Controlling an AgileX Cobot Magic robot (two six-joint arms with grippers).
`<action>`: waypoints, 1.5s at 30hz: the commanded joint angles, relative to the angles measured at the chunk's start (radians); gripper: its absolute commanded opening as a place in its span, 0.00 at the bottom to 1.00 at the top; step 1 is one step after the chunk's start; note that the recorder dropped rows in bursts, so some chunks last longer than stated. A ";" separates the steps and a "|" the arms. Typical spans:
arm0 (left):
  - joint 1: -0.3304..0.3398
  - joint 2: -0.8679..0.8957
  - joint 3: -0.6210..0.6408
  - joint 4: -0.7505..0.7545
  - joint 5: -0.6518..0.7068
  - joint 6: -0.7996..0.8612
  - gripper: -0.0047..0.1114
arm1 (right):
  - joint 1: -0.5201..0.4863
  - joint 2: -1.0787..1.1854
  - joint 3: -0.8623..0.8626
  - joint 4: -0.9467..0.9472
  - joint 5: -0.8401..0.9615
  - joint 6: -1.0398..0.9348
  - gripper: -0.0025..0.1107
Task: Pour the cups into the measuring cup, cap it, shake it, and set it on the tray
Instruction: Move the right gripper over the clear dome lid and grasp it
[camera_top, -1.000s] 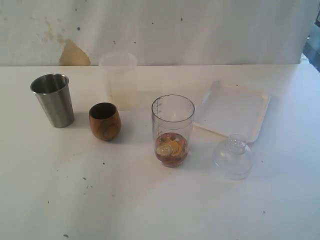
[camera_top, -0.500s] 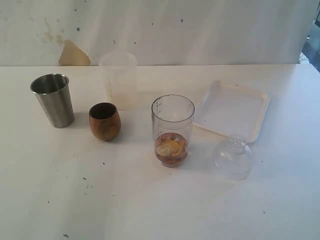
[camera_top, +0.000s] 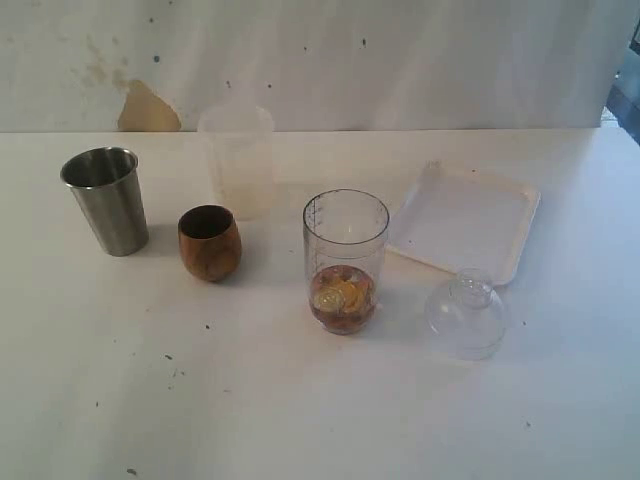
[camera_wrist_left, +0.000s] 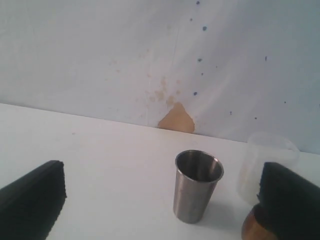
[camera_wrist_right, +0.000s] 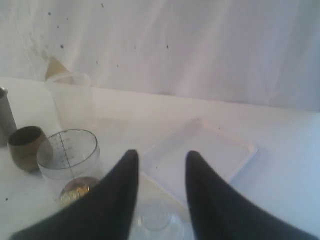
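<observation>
The exterior view takes in the whole white worktop (camera_top: 300, 420) with no arm in sight: the steel tumbler (camera_top: 105, 200) stands at the left, the brown wooden cup (camera_top: 210, 243) just right of it, a frosted whitish cup (camera_top: 238, 160) behind them near the wall, and the measuring cup (camera_top: 346, 260) upright at the centre with amber liquid and pale yellow pieces in its bottom. The white tray (camera_top: 465, 220) lies to the upper right of the measuring cup, and a clear domed cap (camera_top: 466, 313) sits on the worktop just in front of the tray's near edge, apart from the measuring cup. Only the wrist views show the pincers. In the left wrist view the left pincer (camera_wrist_left: 160, 200) has its two dark fingers spread to the lower corners of the frame, released and empty, with the steel tumbler standing between them farther off, the frosted cup at the right, and a sliver of the wooden cup at the lower right edge. In the right wrist view the right pincer (camera_wrist_right: 161, 195) shows its fingers parted by a modest gap, grasping nothing; the domed cap appears in that gap at the bottom centre, the tray beyond it, and the measuring cup at the lower left.
</observation>
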 joint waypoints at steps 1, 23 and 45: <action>-0.008 -0.022 0.047 -0.006 0.017 -0.001 0.94 | 0.001 0.177 -0.046 -0.001 0.012 0.053 0.57; -0.073 -0.080 0.105 0.016 0.032 0.005 0.94 | 0.001 0.901 -0.295 0.006 0.184 0.055 0.75; -0.073 -0.202 0.105 -0.036 0.042 0.008 0.94 | 0.001 1.112 -0.329 0.006 0.001 0.052 0.71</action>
